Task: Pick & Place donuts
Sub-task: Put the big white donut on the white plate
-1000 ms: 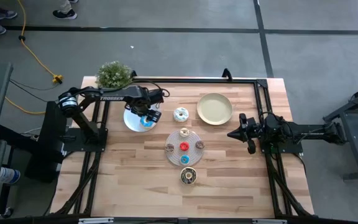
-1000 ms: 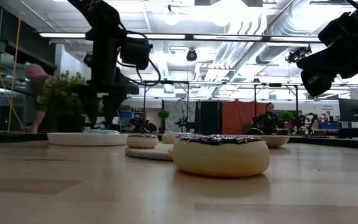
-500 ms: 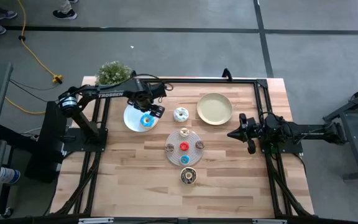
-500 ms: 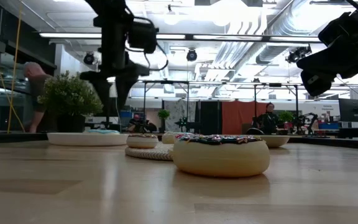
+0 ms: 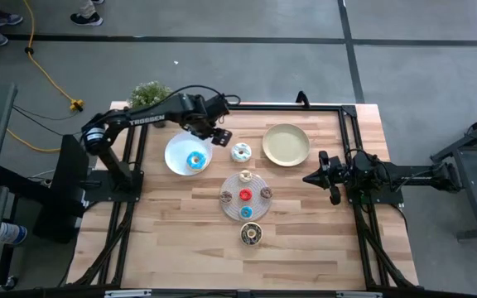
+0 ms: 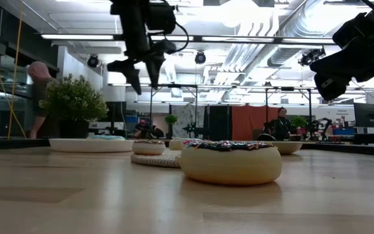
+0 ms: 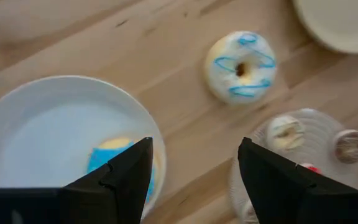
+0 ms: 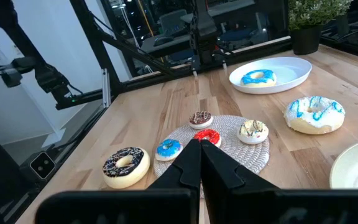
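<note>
Donuts look like light, stiff toy rings, best pinched across the ring: the blue-iced donut [image 5: 195, 161] lies on the white plate [image 5: 175, 149] left of centre in the high view, the white-iced donut [image 5: 241, 152] just right of it. The left gripper [image 5: 219, 133], spread and empty, hangs above them; the right gripper [image 5: 309, 177], pressed together, waits at mid-right.

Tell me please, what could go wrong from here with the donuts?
1. The left tool hangs open above the table between the white plate and the white-iced donut; a descent off centre may push that donut instead of gripping it.
2. The minis lie close together on the spiral mat, so picking the red mini may knock its neighbours.
</note>
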